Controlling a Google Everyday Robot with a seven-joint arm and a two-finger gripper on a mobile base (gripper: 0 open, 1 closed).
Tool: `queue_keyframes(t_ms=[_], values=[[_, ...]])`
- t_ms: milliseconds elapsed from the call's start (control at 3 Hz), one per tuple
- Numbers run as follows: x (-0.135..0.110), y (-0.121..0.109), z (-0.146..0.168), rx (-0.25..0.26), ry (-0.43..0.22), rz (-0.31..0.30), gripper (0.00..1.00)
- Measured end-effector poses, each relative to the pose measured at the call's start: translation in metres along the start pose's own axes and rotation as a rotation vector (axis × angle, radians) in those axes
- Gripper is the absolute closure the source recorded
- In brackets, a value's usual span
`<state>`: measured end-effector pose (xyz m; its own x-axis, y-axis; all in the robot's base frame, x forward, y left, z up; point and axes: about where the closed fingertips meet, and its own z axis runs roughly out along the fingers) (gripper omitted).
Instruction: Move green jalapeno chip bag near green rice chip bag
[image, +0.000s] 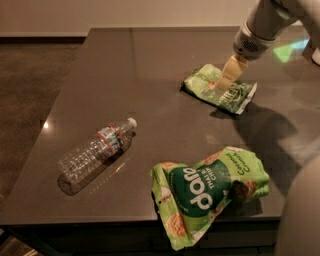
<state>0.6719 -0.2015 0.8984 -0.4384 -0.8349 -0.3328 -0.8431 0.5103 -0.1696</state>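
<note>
The green jalapeno chip bag (202, 80), small, flat and crinkled, lies on the dark table at the far right. My gripper (224, 84) reaches down from the upper right, and its tan tip sits over the middle of that bag. The green rice chip bag (210, 192), larger and lime-green with a dark green circle, lies at the table's front edge, well below the jalapeno bag and apart from it.
A clear plastic water bottle (95, 152) lies on its side at the front left of the table (150, 65). The rice chip bag's lower part hangs over the table's front edge. A pale robot part (300, 215) fills the lower right corner.
</note>
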Motion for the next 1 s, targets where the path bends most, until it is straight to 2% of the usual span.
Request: queue_keyframes(t_ms=[333,1000], values=[[-0.012,-0.016,0.023,-0.018,-0.023,0.034,0.00],[-0.034,-0.021,0.054,-0.084,-0.069,0.060,0.00]])
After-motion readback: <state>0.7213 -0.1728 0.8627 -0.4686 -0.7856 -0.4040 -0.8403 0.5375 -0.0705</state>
